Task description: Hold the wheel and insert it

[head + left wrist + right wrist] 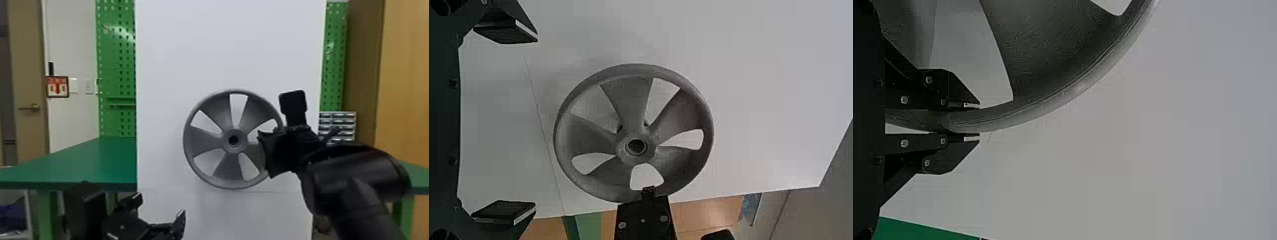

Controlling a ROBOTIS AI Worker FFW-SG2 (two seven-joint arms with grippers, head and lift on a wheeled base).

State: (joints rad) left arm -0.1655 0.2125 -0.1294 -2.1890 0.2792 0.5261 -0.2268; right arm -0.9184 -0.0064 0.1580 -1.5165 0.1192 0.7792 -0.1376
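One gray wheel (204,140) was up in the air, in front of a big white board (223,48). It was upright, with its flat side turned to the robot's head. The right tool (972,121) had the wheel by its rim (1053,106), with one finger on each side, pinching it. So the holding part of the job looked done.

The putting-in part was harder to judge. The wheel had a round hub (226,140) in its middle, and the hub had a dark hole (233,139) in it. From the left wrist, a small dark bit (619,128) showed behind the hub. That may have been the part the wheel had to go onto, but I could not tell if the two touched, or if the wheel was on it at all. No gap could be judged there.

The left tool (160,206) was low down, with its fingers wide apart and nothing between them. It did not touch the wheel.

What was left, I think, was to line up the hole, push the wheel in straight, and then let go of the rim. If the hole was a little off, the wheel could tip or get stuck.
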